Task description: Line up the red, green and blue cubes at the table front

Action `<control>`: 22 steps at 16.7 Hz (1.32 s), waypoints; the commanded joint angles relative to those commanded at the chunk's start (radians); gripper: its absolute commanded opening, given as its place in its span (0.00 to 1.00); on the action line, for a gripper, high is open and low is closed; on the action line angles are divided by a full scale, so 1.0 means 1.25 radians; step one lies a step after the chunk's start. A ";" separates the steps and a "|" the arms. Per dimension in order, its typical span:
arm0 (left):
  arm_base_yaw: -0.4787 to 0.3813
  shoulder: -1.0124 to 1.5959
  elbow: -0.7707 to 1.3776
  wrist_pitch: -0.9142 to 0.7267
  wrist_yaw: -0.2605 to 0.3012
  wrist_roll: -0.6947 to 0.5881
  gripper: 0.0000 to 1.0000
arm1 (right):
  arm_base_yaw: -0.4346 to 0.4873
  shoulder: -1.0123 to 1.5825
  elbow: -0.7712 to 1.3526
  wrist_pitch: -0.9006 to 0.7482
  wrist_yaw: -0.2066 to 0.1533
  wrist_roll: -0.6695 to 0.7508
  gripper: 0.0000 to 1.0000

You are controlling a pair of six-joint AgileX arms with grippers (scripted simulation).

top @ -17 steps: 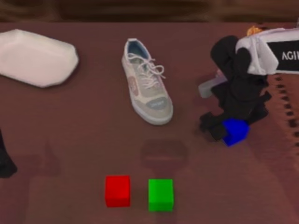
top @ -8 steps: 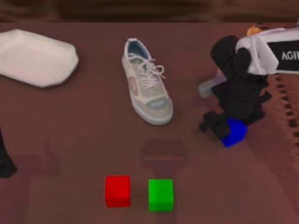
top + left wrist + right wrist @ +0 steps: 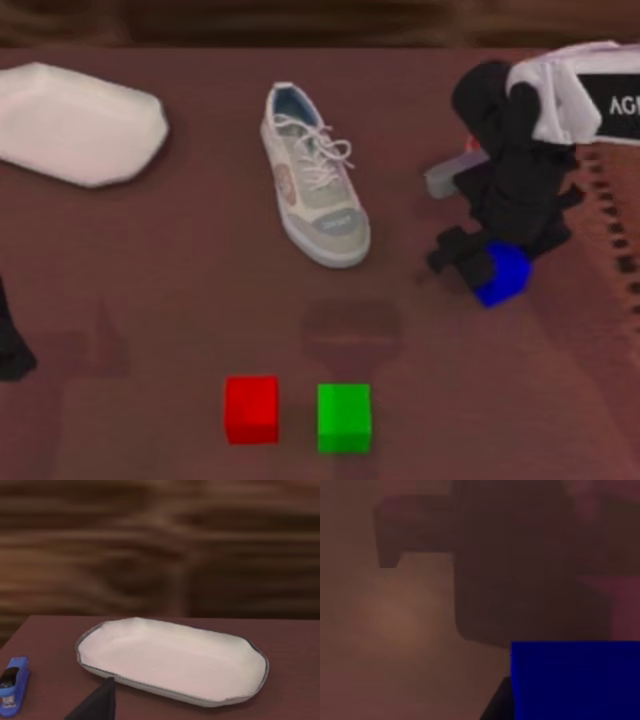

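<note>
Hiding blue cube [image 3: 503,275], right tool [image 3: 478,272]

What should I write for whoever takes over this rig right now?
Right end effector: at the table's right side, closed on the blue cube.
Left end effector: parked at the far left edge, near the white tray; one of its tips is in view.
Done: red cube and green cube sit side by side at the front, a small gap between them.
Left: bring the blue cube to the front, probably just right of green, and release it in line.
Note: the shoe lies mid-table, off the likely path.
</note>
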 joint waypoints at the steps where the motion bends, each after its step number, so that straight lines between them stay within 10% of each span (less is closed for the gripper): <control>1: 0.000 0.000 0.000 0.000 0.000 0.000 1.00 | 0.001 -0.011 0.016 -0.029 0.000 -0.001 0.00; 12: 0.000 0.000 0.000 0.000 0.000 0.000 1.00 | 0.014 -0.067 0.061 -0.128 0.002 0.030 0.00; 22: 0.000 0.000 0.000 0.000 0.000 0.000 1.00 | 0.212 -0.254 -0.160 -0.112 0.011 0.503 0.00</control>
